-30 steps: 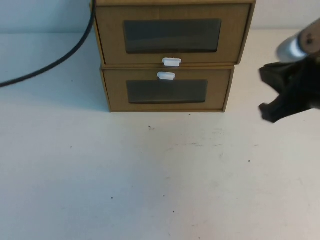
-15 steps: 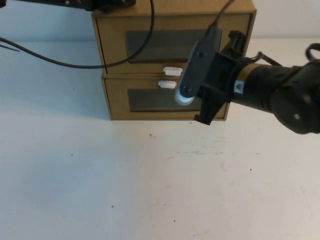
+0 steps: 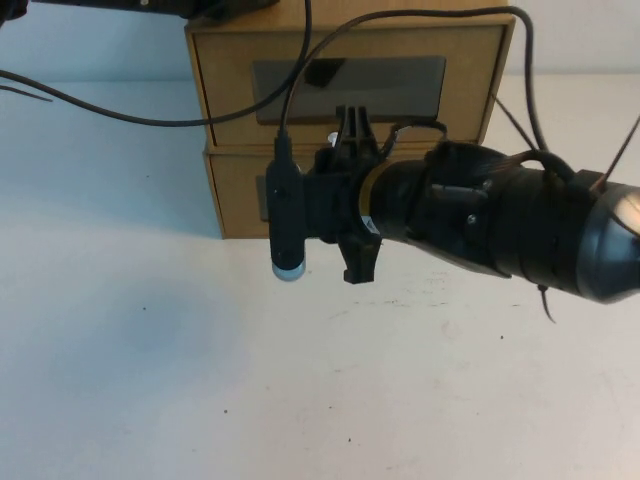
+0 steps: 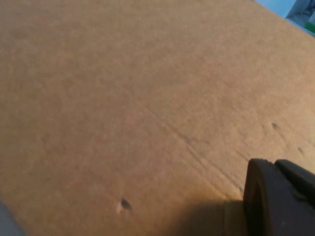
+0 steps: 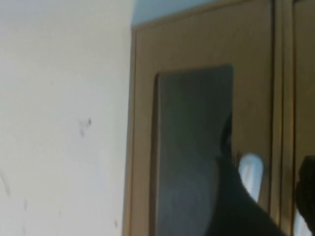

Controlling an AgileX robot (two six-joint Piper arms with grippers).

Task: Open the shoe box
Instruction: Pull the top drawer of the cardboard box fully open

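Right tool (image 3: 355,118) has swung in to the front of the lower shoe box (image 3: 235,195), still shut beneath the upper box (image 3: 225,100). Fingers now spread astride its white pull tab (image 5: 251,177); pinch should follow. Left tool (image 4: 278,194) rests atop the upper box, grip state I cannot tell

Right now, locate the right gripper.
High view, centre: right gripper faces the lower shoe box, at its white handle. The left gripper sits over the upper shoe box.

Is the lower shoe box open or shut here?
Shut: the lower box has its front flush, its white tab inside the open right gripper. The left gripper is over the upper box.
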